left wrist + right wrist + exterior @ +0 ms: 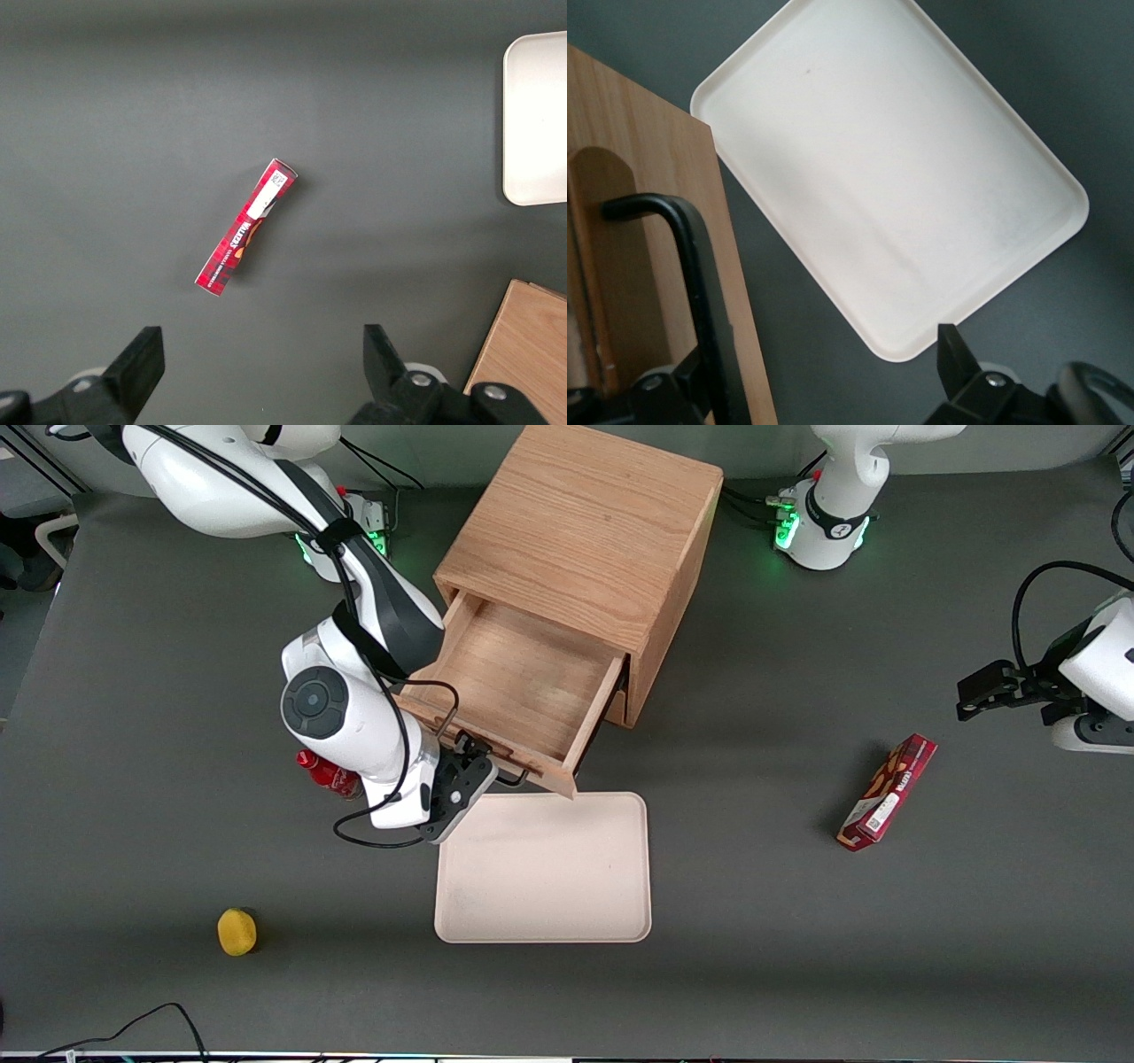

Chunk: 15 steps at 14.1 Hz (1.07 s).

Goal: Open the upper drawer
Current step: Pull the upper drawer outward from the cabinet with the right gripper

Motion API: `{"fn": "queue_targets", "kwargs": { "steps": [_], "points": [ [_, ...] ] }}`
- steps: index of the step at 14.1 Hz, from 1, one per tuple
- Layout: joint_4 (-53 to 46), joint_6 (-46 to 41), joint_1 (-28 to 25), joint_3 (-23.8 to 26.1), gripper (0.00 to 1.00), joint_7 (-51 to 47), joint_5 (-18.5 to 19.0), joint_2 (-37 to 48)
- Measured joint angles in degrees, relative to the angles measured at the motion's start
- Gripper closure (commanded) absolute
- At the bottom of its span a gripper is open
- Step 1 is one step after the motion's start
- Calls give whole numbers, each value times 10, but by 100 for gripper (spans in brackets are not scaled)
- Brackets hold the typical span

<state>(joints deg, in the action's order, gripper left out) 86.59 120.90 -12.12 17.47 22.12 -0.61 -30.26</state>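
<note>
Now upper drawer gapes beside gripper.

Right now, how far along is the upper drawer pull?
Mostly done: the upper drawer stands well out of the cabinet, its bare inside showing. Now: the claw is at the black handle, over the tray's edge. Left: backing away.

light oak upper drawer with black wire handle, black gripper at the handle, cream tray, red snack box with white label, yellow round object, dark grey table
</note>
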Motion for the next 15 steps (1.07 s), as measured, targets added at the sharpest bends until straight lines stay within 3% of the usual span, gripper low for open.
{"fn": "queue_targets", "kwargs": {
  "steps": [15],
  "points": [
    [-67, -7, 8, -24, 0, 34, 9, -47]
  ]
}}
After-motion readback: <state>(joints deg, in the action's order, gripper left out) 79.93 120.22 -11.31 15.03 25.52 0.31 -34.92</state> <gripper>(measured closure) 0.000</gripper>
